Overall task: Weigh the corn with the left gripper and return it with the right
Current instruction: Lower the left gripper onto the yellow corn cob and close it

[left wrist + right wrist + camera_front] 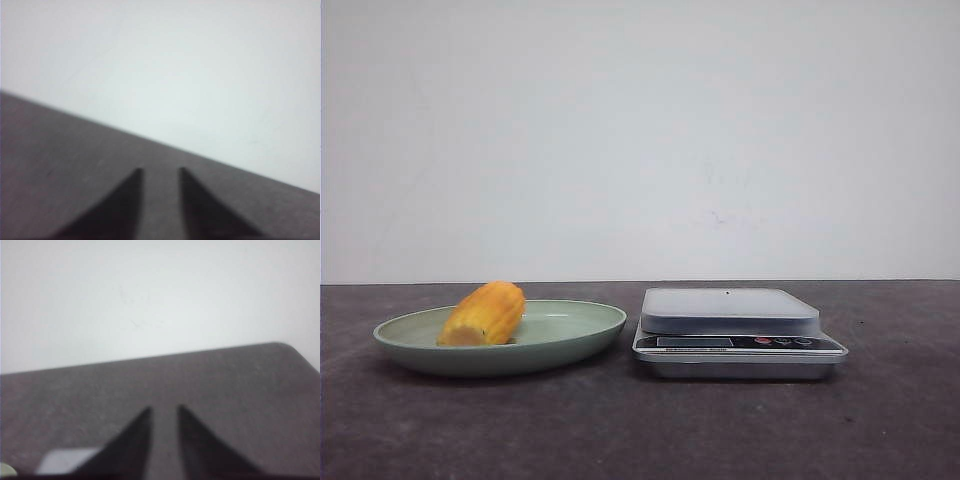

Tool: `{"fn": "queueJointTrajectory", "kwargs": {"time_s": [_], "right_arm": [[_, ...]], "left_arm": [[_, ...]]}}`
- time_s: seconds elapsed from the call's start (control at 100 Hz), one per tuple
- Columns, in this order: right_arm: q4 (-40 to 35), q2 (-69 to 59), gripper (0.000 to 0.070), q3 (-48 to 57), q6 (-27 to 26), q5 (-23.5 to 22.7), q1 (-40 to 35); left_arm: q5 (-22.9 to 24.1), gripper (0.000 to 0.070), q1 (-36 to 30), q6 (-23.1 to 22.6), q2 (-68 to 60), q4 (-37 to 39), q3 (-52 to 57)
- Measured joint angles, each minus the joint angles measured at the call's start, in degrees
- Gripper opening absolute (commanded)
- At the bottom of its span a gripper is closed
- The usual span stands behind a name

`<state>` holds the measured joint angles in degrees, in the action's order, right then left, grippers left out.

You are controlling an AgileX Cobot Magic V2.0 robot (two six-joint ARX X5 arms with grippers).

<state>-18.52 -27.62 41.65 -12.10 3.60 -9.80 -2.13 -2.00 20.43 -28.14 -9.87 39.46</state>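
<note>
A short, stubby piece of yellow-orange corn (484, 314) with ridged kernel rows is seen lying on its side in a shallow, pale green round plate (582, 336), toward the plate's left half, its paler cut end turned to the front left. The plate is set on a dark grey, matte table (640, 430), just beside a silver digital kitchen scale (738, 334) with a flat grey weighing platform, which stands to its right; a narrow gap is left between the plate's rim and the scale's edge. Bare table surface is shown in front of both things and to the right of the scale.

In the left wrist view, the left gripper (159, 172) is seen over bare table, its dark fingers held a small way apart with nothing between them. The right gripper (164, 410) is shown likewise, narrowly parted and holding nothing, well short of the table's rounded far corner.
</note>
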Motion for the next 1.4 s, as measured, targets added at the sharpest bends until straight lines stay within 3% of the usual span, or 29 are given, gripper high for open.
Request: {"fn": "queueJointTrajectory", "kwargs": {"time_s": [0.26,0.57,0.79,1.06,1.4], "right_arm": [[-4.96,-8.92,0.0452,10.54,0.35,-5.81,0.0],[-6.38,-11.8,0.0458,12.0,0.72,-7.65,0.0],[-6.54,-11.78,0.0493,12.0,0.72,-8.59,0.0],[-7.45,-11.76,0.0493,12.0,1.4,-9.51,0.0],[-7.85,-11.74,0.0493,12.0,1.77,-9.51,0.0]], "left_arm": [[-2.58,0.0351,-3.41,-2.58,-11.39,-11.02,11.82],[-1.73,0.0355,-15.02,-3.56,-29.66,-11.28,12.72],[0.09,0.0359,-20.81,-4.2,-44.83,-6.62,12.72],[0.52,0.036,-23.06,-4.35,-57.72,-5.33,12.72],[0.66,0.0345,-23.26,-4.17,-62.88,-5.84,12.72]]}}
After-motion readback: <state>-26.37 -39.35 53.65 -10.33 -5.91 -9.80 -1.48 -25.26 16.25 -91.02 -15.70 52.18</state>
